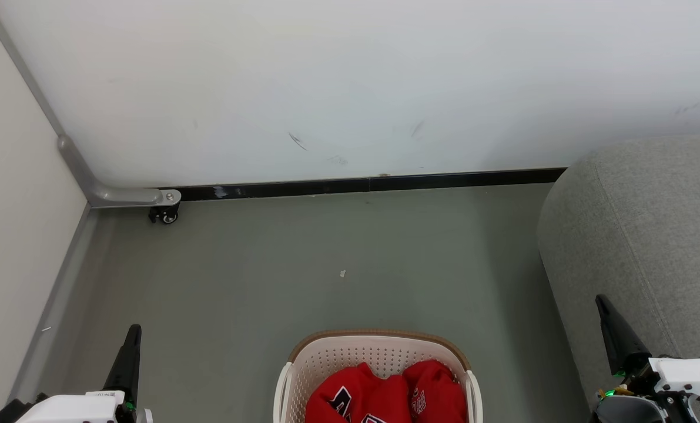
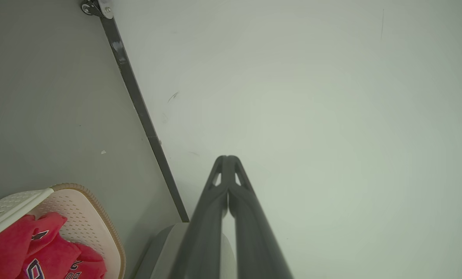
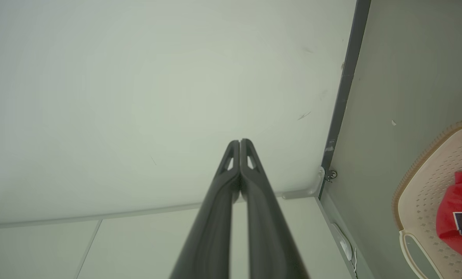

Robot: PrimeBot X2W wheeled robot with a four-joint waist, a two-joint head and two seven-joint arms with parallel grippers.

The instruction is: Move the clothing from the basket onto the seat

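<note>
Clothing (image 1: 385, 393), bright red, lies bunched inside the basket (image 1: 379, 342), which stands on the grey floor (image 1: 326, 258) near the seat (image 1: 637, 235) but apart from it, the seat on the robot's right. A white wall (image 1: 350, 88) with black skirting (image 1: 367, 185) closes the room behind, a small caster (image 1: 164, 216) at its left corner. The head view's bottom edge cuts off the basket's near half, and folds hide most lettering. Left hand (image 2: 227, 158) and right hand (image 3: 239, 141) each have fingers pressed together, holding nothing. The right wrist view adds a basket side handle (image 3: 402, 244).
</note>
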